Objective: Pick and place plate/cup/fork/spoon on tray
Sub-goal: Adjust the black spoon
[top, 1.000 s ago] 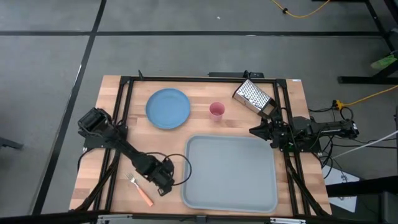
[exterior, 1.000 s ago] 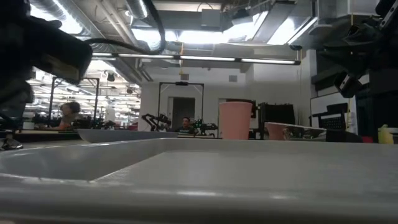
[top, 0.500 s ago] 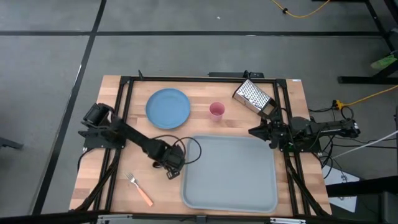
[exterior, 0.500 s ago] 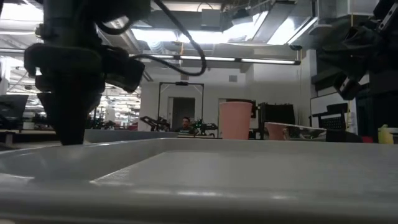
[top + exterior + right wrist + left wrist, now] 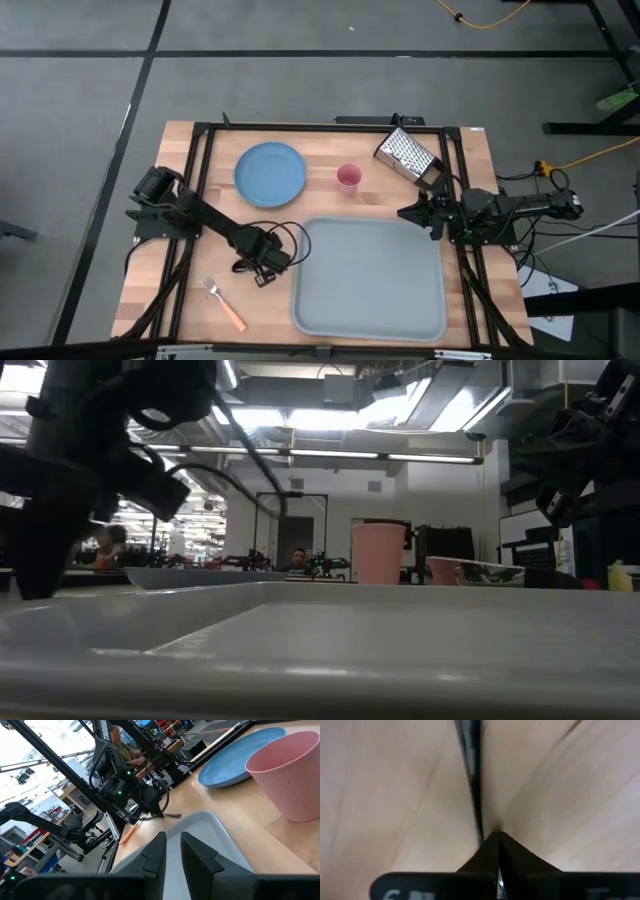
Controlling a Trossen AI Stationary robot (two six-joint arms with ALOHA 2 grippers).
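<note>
My left gripper [image 5: 262, 270] is low over the wood just left of the grey-blue tray [image 5: 372, 285], shut on the thin dark spoon [image 5: 474, 780]. The spoon also shows in the right wrist view [image 5: 172, 815], sticking out toward the tray's corner. The orange-handled fork [image 5: 226, 306] lies flat on the table near the front edge, left of the tray. The light-blue plate [image 5: 270, 174] and the pink cup [image 5: 348, 178] stand on the wood behind the tray. My right gripper [image 5: 408, 212] waits at the tray's far right corner, its fingers a narrow gap apart and empty. My left gripper pinches the spoon's thin handle [image 5: 481, 831] at the very tips of its two shut fingers. The handle runs straight on from the fingertips, close over the wood. Which end of the spoon it has, and whether the spoon touches the table, I cannot tell.
A metal box grater [image 5: 408, 155] lies at the far right, behind my right gripper. Black frame rails run along the table's left, right and far sides. A loose cable loops around my left wrist [image 5: 285, 240]. People and benches show in the room beyond.
My left gripper has gone from beside the fork toward the table's far edge and over to the tray's left rim, then back a little toward the left, staying shut on the spoon. The plate, cup, fork and tray have not moved.
</note>
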